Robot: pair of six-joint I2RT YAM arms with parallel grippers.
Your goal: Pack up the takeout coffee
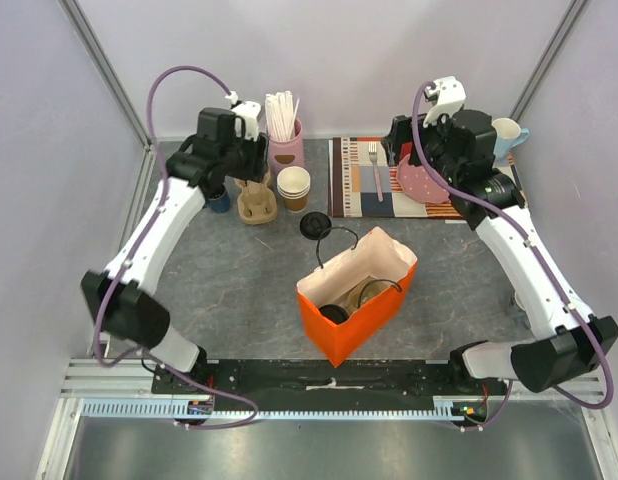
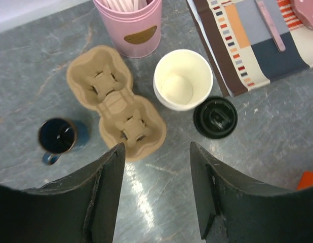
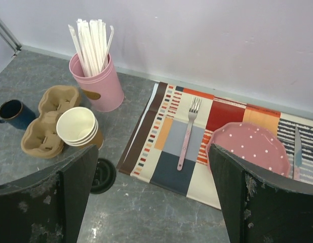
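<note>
A black lid lies just beside the stacked paper cups [image 2: 183, 81].

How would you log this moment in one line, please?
left gripper: open, empty, near cup carrier | right gripper: open, empty, above placemat | orange bag: upright, dark round object inside
</note>
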